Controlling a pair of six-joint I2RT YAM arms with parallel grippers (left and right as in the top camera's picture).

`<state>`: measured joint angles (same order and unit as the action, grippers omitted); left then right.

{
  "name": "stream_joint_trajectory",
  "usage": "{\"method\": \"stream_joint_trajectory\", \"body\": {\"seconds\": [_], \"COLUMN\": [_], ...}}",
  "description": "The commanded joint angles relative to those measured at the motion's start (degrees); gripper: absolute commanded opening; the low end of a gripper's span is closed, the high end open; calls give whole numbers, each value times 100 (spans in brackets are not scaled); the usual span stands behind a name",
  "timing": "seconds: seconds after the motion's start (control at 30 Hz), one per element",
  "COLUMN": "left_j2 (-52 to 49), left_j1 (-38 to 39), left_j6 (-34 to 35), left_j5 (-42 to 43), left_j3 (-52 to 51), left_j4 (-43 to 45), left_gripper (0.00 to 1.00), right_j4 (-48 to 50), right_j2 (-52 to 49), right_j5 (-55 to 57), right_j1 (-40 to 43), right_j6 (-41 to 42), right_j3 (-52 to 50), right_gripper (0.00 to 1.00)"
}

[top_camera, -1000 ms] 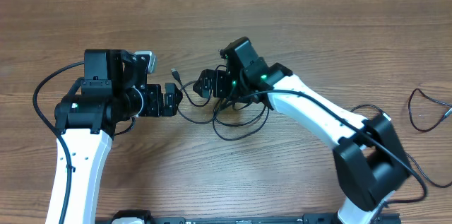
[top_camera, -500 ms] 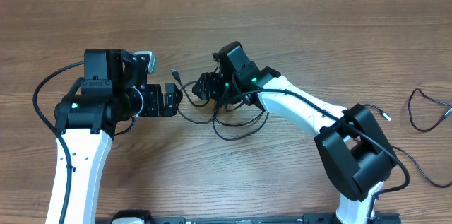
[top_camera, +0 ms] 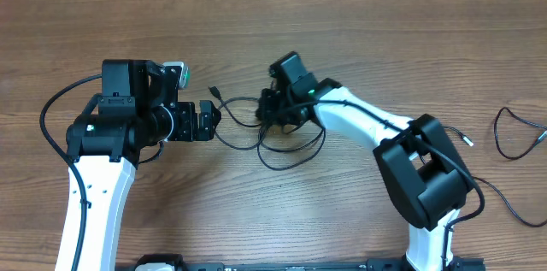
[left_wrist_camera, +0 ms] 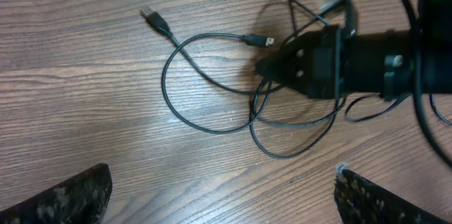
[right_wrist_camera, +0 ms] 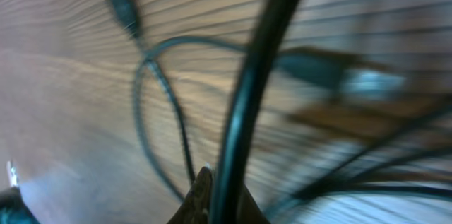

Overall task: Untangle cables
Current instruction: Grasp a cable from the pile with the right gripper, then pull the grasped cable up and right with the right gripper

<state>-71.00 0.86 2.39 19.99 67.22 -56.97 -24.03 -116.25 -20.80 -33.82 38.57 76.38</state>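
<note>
- The cables (top_camera: 286,144) (left_wrist_camera: 205,107) lay in a loose tangle of overlapping loops on the wooden table (top_camera: 402,32), near its centre and between the two grippers.
- One strand ended in a USB plug (top_camera: 213,91) (left_wrist_camera: 148,14) (right_wrist_camera: 121,1), which lay flat on the table at the left edge of the tangle. A smaller plug (left_wrist_camera: 258,40) lay within the loops.
- The right gripper (top_camera: 266,110) (left_wrist_camera: 263,70) (right_wrist_camera: 205,194) was down at the right side of the tangle. Its jaws were fully closed on a strand of the cables.
- The left gripper (top_camera: 211,119) stood just left of the tangle, jaws spread wide, holding nothing and clear of the strands.
- A separate cord (top_camera: 515,141) lay well apart at the table's right edge.
</note>
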Motion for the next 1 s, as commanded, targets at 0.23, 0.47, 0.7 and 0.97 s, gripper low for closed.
{"method": "stream_joint_trajectory", "body": {"seconds": [0.23, 0.47, 0.7, 0.97], "left_j2": [61, 61, 61, 61], "left_j1": [-15, -15, -15, -15], "left_j6": [-157, -157, -157, -157], "left_j5": [76, 79, 79, 79], "left_j3": [24, 24, 24, 26], "left_j4": [26, 26, 26, 26], "left_gripper": [100, 100, 99, 100], "right_j4": [-2245, -2599, -2470, -1663], "right_j2": [2107, 2946, 3462, 4028], "right_j5": [1270, 1897, 2592, 3775], "right_j1": [1416, 1499, 1499, 1499], "right_j6": [-1246, -1569, -1657, -1974], "right_j3": [1705, 2774, 3897, 4409], "right_gripper": [4, 4, 4, 4]}}
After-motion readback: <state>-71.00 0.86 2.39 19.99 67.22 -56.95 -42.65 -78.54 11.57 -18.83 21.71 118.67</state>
